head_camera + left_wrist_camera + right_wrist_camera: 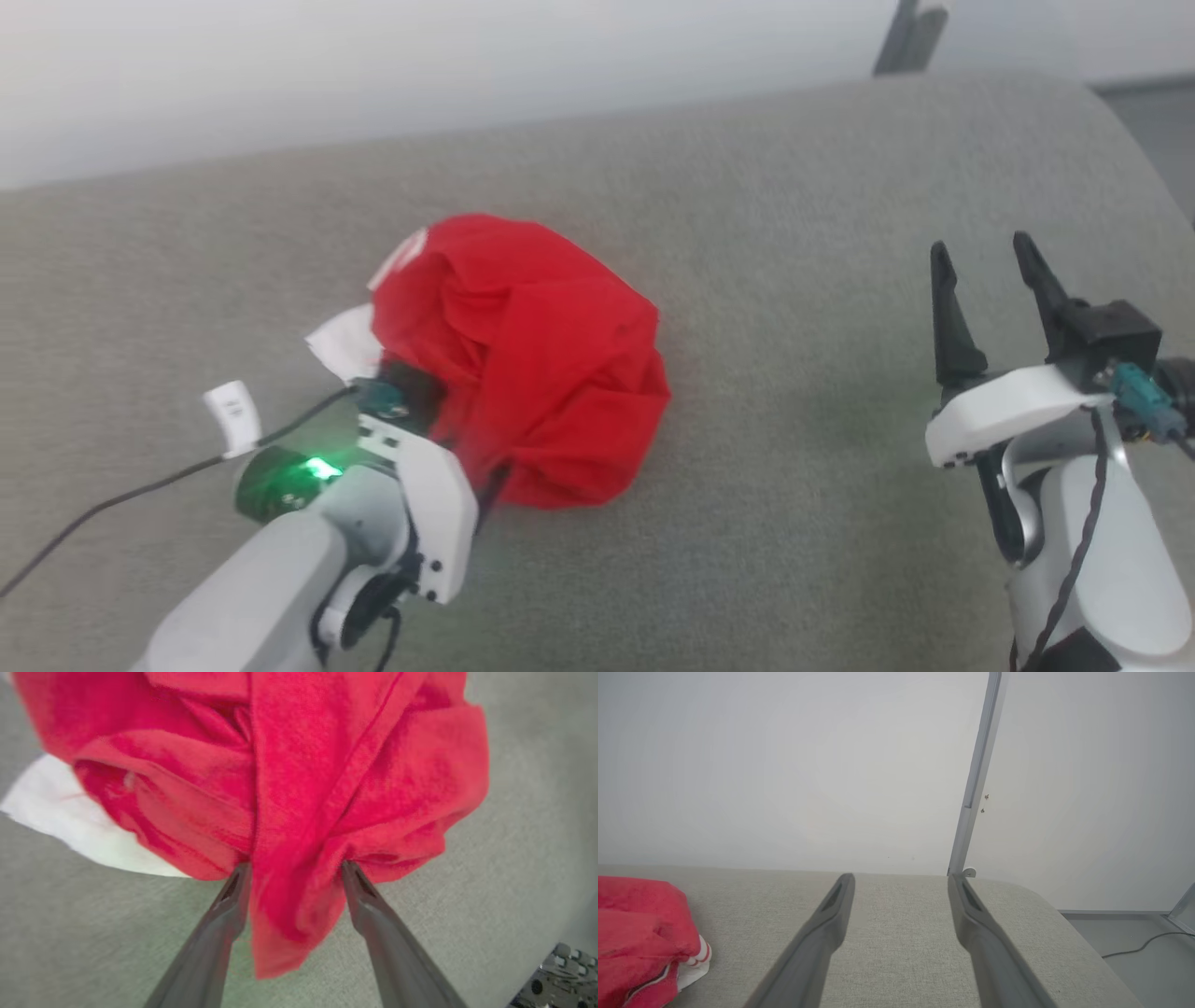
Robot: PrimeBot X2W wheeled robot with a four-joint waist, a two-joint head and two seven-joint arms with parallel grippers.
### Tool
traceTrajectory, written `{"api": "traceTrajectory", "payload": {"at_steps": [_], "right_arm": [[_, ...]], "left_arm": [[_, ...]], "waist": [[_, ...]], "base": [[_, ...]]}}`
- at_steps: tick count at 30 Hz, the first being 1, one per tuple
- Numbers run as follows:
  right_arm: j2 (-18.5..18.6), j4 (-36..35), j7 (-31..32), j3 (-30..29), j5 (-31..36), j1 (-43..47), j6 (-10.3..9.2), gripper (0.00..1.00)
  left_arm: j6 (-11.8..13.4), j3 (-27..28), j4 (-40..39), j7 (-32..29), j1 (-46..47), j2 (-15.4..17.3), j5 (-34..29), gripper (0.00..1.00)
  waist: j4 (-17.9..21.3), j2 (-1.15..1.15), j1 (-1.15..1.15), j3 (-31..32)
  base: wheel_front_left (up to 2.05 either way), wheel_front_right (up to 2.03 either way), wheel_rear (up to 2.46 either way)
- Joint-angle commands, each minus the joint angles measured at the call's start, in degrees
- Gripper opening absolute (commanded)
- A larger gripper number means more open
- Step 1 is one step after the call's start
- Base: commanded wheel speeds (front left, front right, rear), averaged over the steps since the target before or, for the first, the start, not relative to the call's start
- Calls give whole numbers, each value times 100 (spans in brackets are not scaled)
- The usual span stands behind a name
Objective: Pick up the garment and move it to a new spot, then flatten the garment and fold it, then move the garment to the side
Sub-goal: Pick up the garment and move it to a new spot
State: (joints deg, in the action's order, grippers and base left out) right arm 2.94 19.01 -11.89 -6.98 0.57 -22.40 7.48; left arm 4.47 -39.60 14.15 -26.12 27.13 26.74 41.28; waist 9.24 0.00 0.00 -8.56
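As left fingers [217,938] straddle it, the garment [532,364] lies bunched on upholstery [794,327].

We lose the tips of the left gripper [295,865] in the garment [299,765]. The right wrist view cuts it off at nine o'clock.

Garment [523,364] heaped on bench [794,233], left of centre. Left gripper [295,868] at heap's near-left edge, jaws apart either side of hanging fold; tips seem to touch cloth, hard to tell. Right gripper [980,245] well apart to right, over bare bench, jaws apart. Wall [373,56] behind bench. Post [910,37] behind far-right corner. Floor [1134,942] beyond right end.
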Motion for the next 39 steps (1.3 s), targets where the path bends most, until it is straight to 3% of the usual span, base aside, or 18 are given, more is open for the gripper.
{"api": "traceTrajectory", "payload": {"at_steps": [1, 8, 21, 29, 39], "right_arm": [[-7, 19, 0, 12, 26, 68, 3, 100], [-8, 130, 34, 86, 60, 310, 3, 100], [83, 346, -75, 69, -20, 647, 3, 100], [151, 399, -117, -23, -66, 907, 3, 100], [111, 327, -124, 5, -97, 1101, 3, 100]], "left_arm": [[31, 44, -42, 73, -89, 26, -13, 100], [196, 561, -446, 1016, -643, 367, 102, 100], [478, 1802, -841, 2862, -1864, 1050, 400, 100], [297, 2374, -727, 3717, -2767, 1259, 711, 100], [45, 2702, -497, 4019, -3226, 1243, 916, 100]], "waist": [[-186, 0, 0, 261], [-444, 0, 0, 798], [-712, 0, 0, 1188], [-786, 0, 0, 1258], [-845, 0, 0, 1287]], "base": [[0, 0, 0], [0, 0, 0], [0, 0, 0], [0, 0, 0], [0, 0, 0]]}}
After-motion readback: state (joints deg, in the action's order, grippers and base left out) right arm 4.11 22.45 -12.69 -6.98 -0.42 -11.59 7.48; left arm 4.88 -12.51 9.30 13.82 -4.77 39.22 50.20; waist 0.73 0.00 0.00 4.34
